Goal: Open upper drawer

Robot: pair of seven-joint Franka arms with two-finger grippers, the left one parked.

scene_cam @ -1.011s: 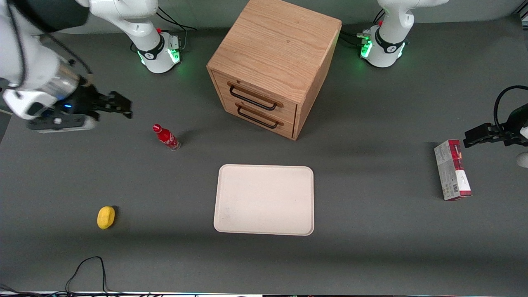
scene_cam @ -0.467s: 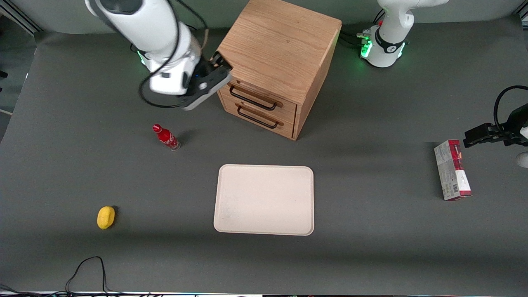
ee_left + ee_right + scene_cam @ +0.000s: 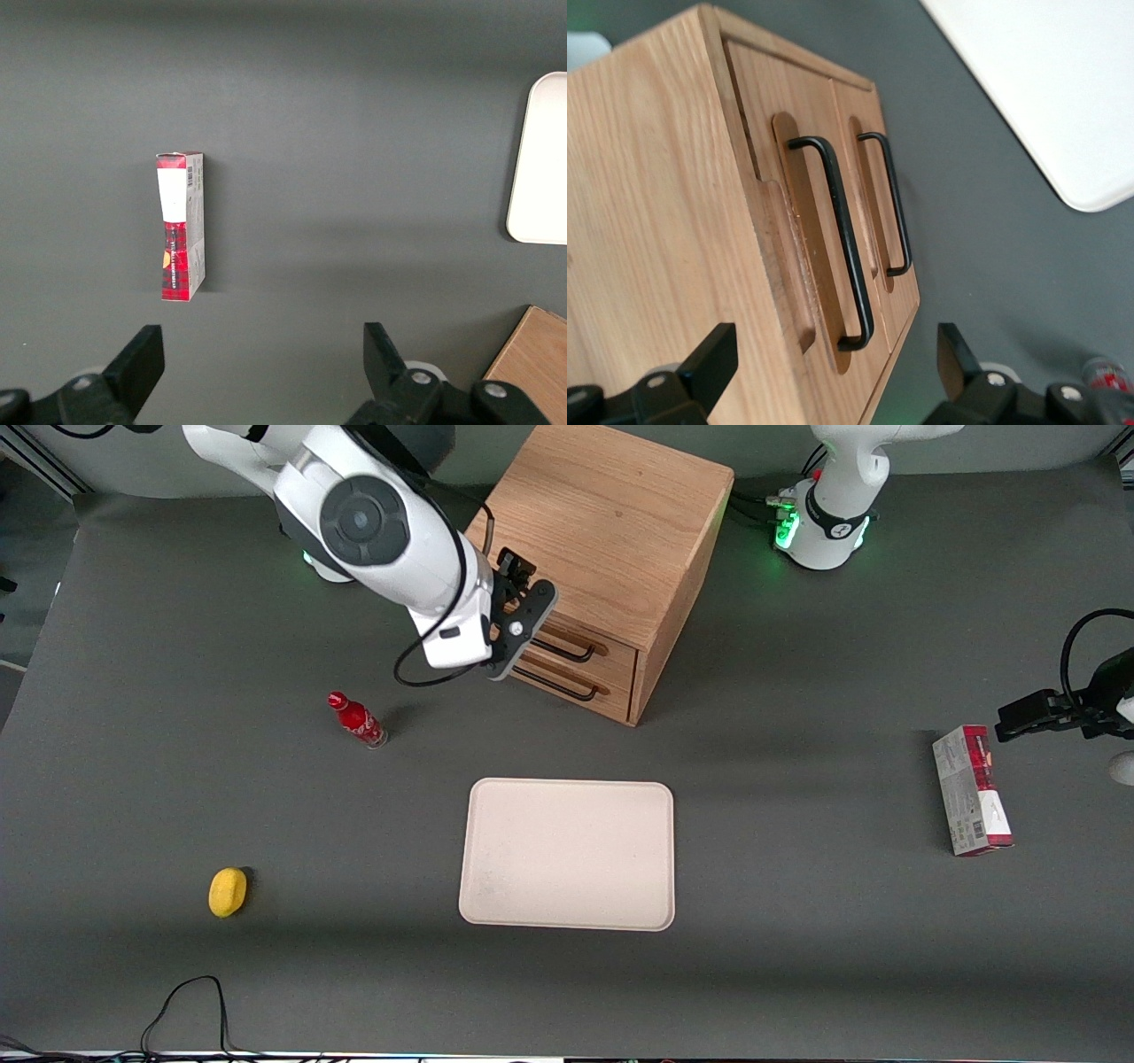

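The end effector (image 3: 523, 593) has swung in from the working arm's end of the worktop (image 3: 797, 921) and now hovers, fingers spread, just in front of the upper drawer (image 3: 611, 654), which remains shut in the wooden cabinet (image 3: 611, 522); grasping its handle (image 3: 837, 235) looks next.

Even, soft overhead light falls on the matte dark grey table (image 3: 797, 974), with no glare. A faint, blurred shadow spreads beside the light oak wooden cabinet (image 3: 602, 514), and a small one beside the red bottle (image 3: 356, 720). Green indicator lights glow at the white arm bases (image 3: 819, 536). The front view is sharp. In the right wrist view, the black two-finger gripper (image 3: 833, 376) hovers in front of the cabinet, slightly soft.
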